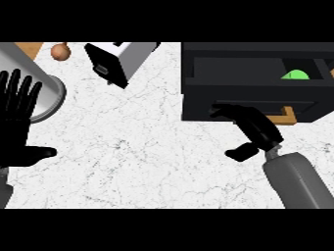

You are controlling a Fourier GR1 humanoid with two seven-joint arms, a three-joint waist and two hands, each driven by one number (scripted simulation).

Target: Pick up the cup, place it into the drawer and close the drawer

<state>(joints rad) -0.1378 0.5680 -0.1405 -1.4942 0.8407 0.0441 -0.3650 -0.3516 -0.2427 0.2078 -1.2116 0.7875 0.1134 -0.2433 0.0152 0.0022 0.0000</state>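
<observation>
A green cup [296,75] lies inside the open black drawer [198,98] at the upper right; only its top shows above the drawer's front panel. My right hand [254,126] comes up from the lower right. Its bent fingers reach the drawer's front panel and its thumb sticks out to the lower left; it holds nothing. At the left edge my left hand [9,120] rests open, fingers up, away from the drawer and cup.
A large grey cylinder [45,83] stands at the upper left, partly behind my left hand. A white and black appliance [120,60] sits at the top centre, with a small brown object [60,51] beside it. White marble counter [140,147] spreads across the middle.
</observation>
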